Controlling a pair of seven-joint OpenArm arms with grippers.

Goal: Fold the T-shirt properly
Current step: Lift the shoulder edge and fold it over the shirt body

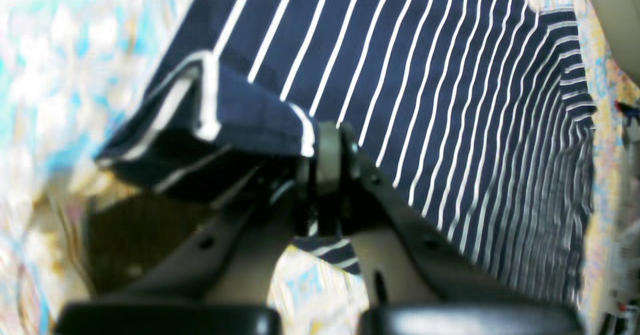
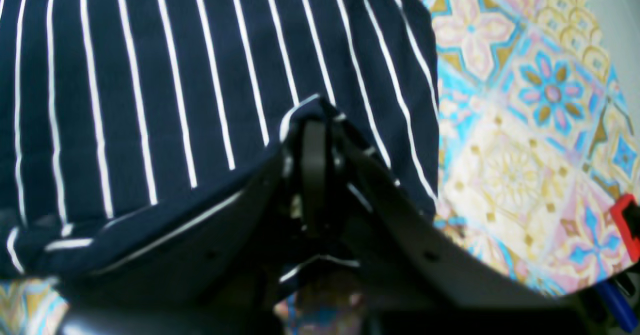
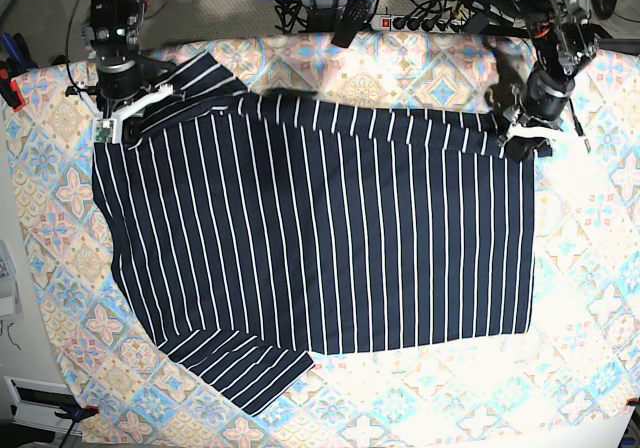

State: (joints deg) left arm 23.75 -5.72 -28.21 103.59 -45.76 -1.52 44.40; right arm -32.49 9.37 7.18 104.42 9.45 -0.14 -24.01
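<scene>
In the base view, the dark navy soft T-shirt with thin white pinstripes (image 3: 320, 238) lay spread over the pastel tile-patterned cloth (image 3: 590, 298), its top edge near the far side. It looked light and limp, so corners seemed the best places to hold.

In the left wrist view, the left gripper (image 1: 327, 160) pinched a folded corner.

In the right wrist view, the right gripper (image 2: 315, 150) was pressed on bunched fabric, a detail too small in the base view.

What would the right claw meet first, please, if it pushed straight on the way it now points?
Likely more of the T-shirt it already pinches, whose striped cloth spreads right ahead of the right claw; depth there is hard to judge.
</scene>
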